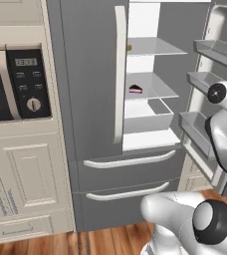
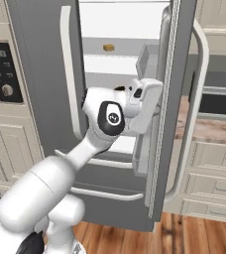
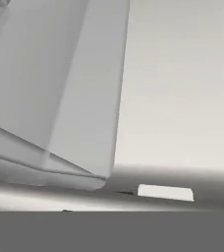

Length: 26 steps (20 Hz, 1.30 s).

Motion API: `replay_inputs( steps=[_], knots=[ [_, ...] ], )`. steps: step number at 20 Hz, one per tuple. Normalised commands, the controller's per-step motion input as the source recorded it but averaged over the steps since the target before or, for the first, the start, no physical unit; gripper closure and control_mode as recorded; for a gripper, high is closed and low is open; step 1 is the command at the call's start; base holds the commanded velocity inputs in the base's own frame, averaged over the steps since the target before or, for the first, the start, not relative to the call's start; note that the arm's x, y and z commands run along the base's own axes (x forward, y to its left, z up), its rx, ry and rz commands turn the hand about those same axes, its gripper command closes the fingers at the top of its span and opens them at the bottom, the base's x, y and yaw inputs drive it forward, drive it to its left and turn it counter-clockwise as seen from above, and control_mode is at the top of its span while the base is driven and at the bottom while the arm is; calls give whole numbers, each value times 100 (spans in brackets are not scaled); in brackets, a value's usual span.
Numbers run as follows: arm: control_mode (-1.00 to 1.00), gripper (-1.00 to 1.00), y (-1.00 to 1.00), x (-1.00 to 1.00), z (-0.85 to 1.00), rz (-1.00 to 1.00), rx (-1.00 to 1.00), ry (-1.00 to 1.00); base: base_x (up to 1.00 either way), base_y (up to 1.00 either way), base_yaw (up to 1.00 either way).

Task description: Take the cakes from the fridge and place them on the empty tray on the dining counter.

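Note:
The fridge point(image 1: 90, 74) stands with its right door point(image 2: 177, 99) swung open and its left door shut. On the upper glass shelf lies the tan square cake point(image 1: 129, 48) point(image 2: 108, 47). The dark chocolate wedge cake point(image 1: 135, 89) sits on the shelf below, at its left side. My gripper point(image 2: 147, 94) is at the fridge opening, level with the middle shelf and close to the open door's bins. Its fingers are hidden behind the hand; it is shut and holds nothing I can see. The hand view looks at a grey bin wall point(image 3: 60, 98) and pale fridge surfaces. The tray and the dining counter are out of view.
A grey drawer bin point(image 1: 148, 119) sits under the wedge's shelf. Door bins point(image 1: 205, 79) jut out on the open door, right by my wrist point(image 1: 217, 93). Left of the fridge are cream cabinets with a black oven panel point(image 1: 28, 82). A brown countertop point(image 2: 209, 130) lies beyond the open door.

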Motion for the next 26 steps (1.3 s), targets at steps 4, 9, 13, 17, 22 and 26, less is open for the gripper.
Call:
replay_inputs(
  steps=[4, 9, 13, 17, 22, 26],
  knots=[
    [-100, 100, -69, 6, 0, 0, 14, 0, 0, 0, 0],
    [-100, 100, -23, -39, 0, 0, 8, -11, 0, 0, 0],
    [-100, 100, 24, -99, 0, 0, 0, -27, 0, 0, 0],
    [-100, 100, 42, -100, 0, 0, -4, -28, 0, 0, 0],
    [-100, 100, 64, -87, 0, 1, -8, -19, 0, 0, 0],
    [-100, 100, 75, -17, 10, 22, -14, 7, 0, 0, 0]
  ],
)
